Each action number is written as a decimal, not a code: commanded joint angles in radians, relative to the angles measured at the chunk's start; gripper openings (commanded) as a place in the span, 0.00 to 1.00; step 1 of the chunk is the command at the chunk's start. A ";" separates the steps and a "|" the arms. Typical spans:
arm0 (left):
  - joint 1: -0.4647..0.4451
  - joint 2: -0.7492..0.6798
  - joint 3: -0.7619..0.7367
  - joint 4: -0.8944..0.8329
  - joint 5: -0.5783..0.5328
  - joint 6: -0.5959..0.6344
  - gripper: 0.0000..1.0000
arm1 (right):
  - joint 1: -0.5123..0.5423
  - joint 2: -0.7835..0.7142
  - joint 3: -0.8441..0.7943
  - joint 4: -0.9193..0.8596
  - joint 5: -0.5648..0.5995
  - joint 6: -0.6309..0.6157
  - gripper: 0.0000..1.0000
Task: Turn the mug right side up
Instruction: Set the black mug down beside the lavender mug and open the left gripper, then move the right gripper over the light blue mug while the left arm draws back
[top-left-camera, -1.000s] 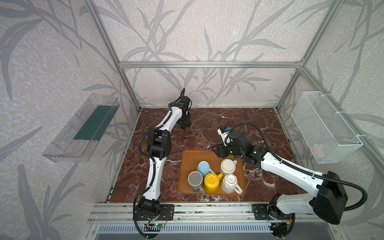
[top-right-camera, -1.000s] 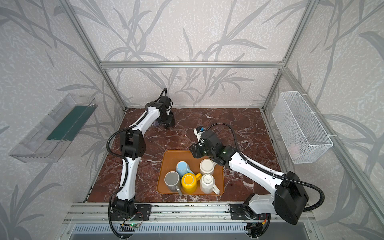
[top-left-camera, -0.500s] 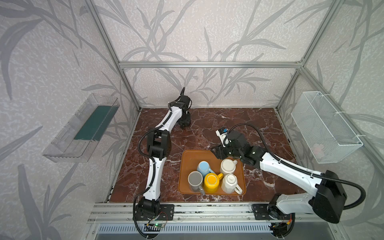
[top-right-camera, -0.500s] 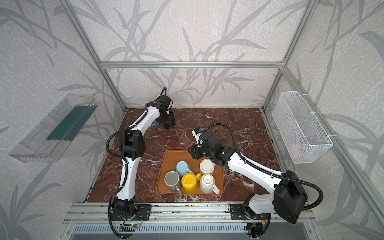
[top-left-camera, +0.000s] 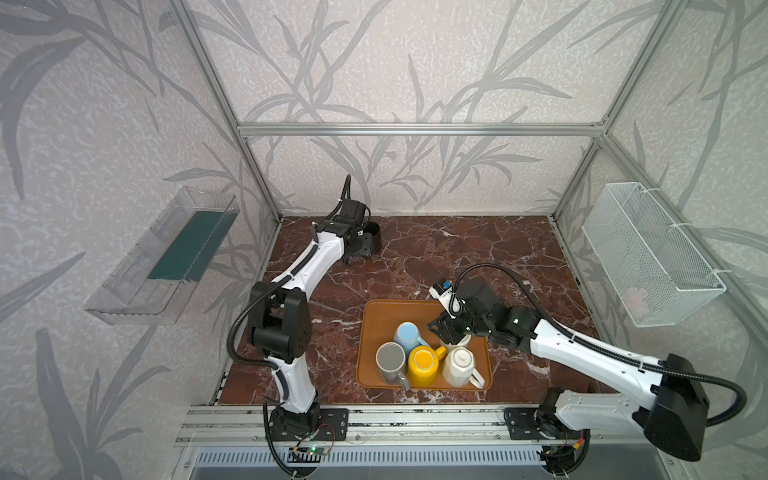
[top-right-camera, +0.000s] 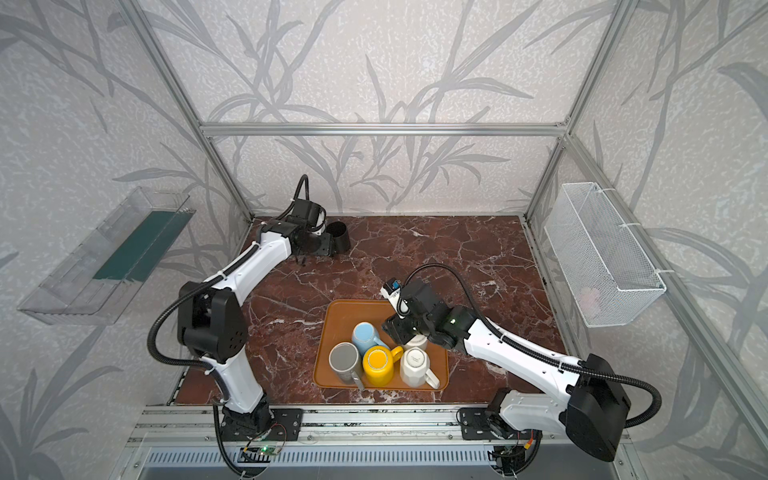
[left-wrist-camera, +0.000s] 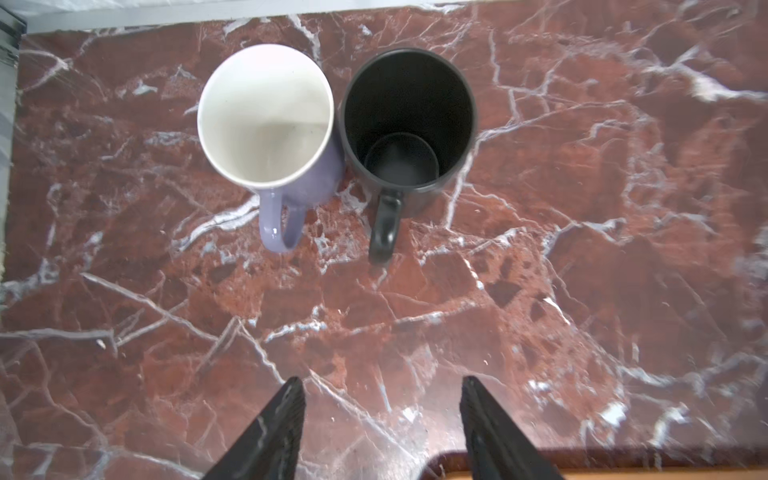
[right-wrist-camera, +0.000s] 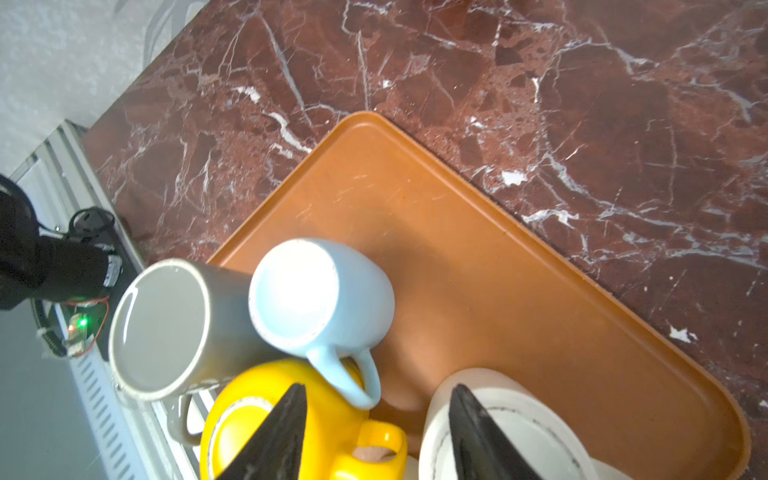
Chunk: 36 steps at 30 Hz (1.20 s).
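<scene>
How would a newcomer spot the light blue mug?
Find the orange tray near the front of the marble table. Upside-down mugs cluster on it; the light blue mug is the only pale blue one, just behind the grey mug and yellow mug.

Glossy veined marble tabletop (left-wrist-camera: 415, 311), matt black mug (left-wrist-camera: 409, 124), smooth plastic tray (right-wrist-camera: 478, 270)

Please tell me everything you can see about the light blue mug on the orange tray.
The light blue mug looks ceramic, with a matte glaze and a flat base. It stands upside down, base up and mouth on the orange tray, in the far row of the mug group. Its loop handle points toward the yellow mug. The gray mug seems to press against its side.
</scene>
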 joint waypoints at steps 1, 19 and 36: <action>-0.003 -0.122 -0.144 0.142 0.062 -0.063 0.62 | 0.017 -0.037 -0.010 -0.051 -0.020 -0.052 0.57; -0.030 -0.502 -0.641 0.397 0.359 -0.148 0.63 | 0.056 0.039 -0.007 -0.015 -0.053 -0.130 0.59; -0.059 -0.572 -0.643 0.336 0.371 -0.094 0.63 | 0.120 0.196 0.089 -0.044 0.048 -0.119 0.58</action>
